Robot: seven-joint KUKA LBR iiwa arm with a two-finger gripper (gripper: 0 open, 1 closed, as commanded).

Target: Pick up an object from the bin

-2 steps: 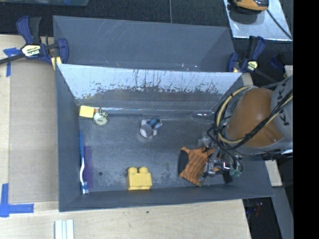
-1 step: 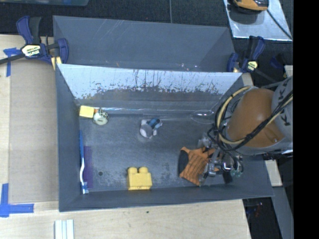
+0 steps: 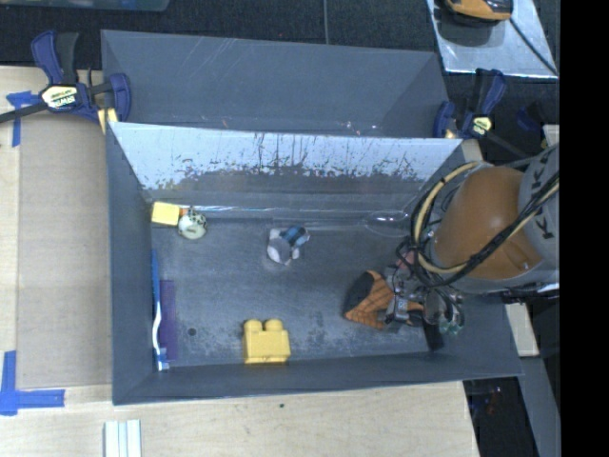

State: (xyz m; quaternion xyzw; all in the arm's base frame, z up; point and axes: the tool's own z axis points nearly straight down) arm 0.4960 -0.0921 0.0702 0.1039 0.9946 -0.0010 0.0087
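Now, your claw (image 3: 398,305) was low at the right end of the bin (image 3: 128,284), close to the floor and not far from the near wall, with the arm's orange cover (image 3: 481,225) and its looping cables bulking over it. Right at its tip lay an orange and brown thing (image 3: 366,300), crumpled in shape. You could not tell whether the claw had hold of it, nor how wide the claw stood. Everything else sat well apart from it. A yellow block (image 3: 265,341) with two studs lay by the near wall and a small blue and white piece (image 3: 285,244) in the middle. A smaller yellow block (image 3: 166,214) sat just beside a round whitish bit (image 3: 193,225) towards the far left corner. A blue and white stick (image 3: 158,317) lay along the left wall.
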